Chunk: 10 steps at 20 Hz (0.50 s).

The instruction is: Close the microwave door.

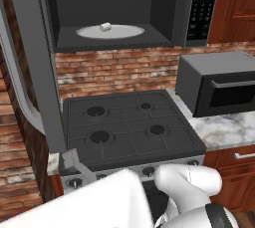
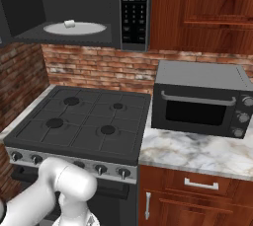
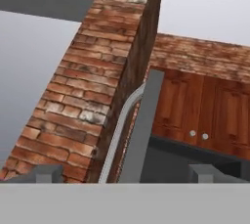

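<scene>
The microwave [image 1: 169,3] hangs above the stove with its dark cavity exposed, a white turntable [image 1: 110,32] inside and a black keypad strip [image 1: 203,3] on its right. The microwave door [image 1: 35,62] stands swung wide open to the left, its curved grey bar handle [image 1: 17,87] on the outer side. In the hand view the door [image 3: 144,130] appears edge-on with the handle [image 3: 119,125] beside it, some way ahead. My gripper [image 3: 127,174] is open, its fingertips [image 3: 49,173] far apart with nothing held between them.
A black four-burner stove [image 1: 127,122] lies below the microwave. A smaller dark boxy oven [image 2: 202,96] sits on the marble counter [image 2: 197,153] to the right. Brick wall [image 3: 73,96] runs behind and on the left; wood cabinets [image 2: 197,13] hang at the right.
</scene>
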### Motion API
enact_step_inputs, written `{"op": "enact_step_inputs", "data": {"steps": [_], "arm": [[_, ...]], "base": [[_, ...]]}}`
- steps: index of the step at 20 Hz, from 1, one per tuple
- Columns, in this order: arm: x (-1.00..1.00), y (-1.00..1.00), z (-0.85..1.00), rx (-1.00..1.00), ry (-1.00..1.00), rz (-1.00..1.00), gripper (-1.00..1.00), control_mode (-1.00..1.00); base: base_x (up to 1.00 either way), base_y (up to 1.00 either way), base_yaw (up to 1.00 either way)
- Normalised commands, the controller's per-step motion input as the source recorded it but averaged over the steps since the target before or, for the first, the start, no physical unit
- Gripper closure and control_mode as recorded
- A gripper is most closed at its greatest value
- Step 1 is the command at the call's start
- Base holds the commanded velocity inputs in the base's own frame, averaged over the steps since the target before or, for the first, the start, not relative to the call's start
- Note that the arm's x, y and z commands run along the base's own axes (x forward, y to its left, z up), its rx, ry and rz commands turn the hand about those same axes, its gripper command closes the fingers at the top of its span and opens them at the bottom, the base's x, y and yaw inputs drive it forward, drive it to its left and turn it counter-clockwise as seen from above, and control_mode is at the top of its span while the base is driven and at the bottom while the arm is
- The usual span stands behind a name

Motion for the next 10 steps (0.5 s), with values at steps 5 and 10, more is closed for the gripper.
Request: {"op": "enact_step_inputs", "data": {"steps": [5, 10], "arm": [[0.27, 0.0, 0.0, 0.0, 0.34, -0.08, -1.0, -1.0], [0.43, 0.07, 0.0, -0.02, 0.38, -0.2, -1.0, -1.0]], "base": [[0.0, 0.0, 0.0], [0.0, 0.0, 0.0]]}}
